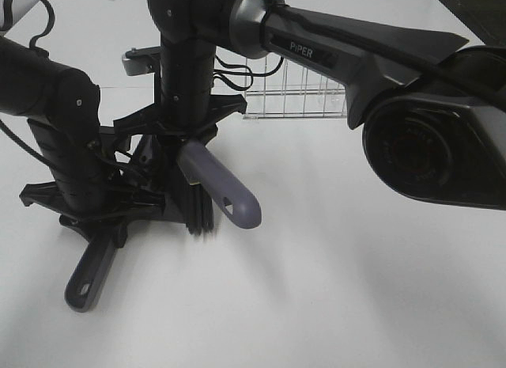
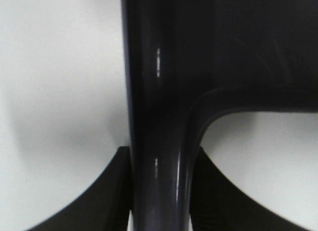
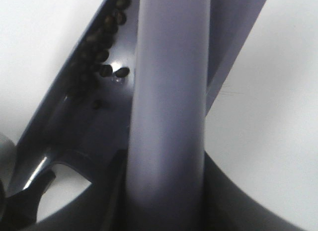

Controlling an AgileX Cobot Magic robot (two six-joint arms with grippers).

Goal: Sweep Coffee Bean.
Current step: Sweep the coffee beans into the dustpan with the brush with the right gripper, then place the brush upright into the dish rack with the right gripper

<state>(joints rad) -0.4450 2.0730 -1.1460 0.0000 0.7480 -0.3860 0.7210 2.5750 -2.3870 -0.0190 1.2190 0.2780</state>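
The left gripper holds the dustpan, the right gripper the brush. Loose coffee beans sit inside; a tilt could spill them

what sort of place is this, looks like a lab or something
Probably a robot test bench: a plain white table, the left arm holding a dustpan, the right arm holding a brush, and a wire rack behind.

A plain white counter fills the scene, smooth and matte, with soft grey shadows across it. At its far side stands a silver wire grid basket, upright, with thin bars forming small square openings and the counter showing through them.
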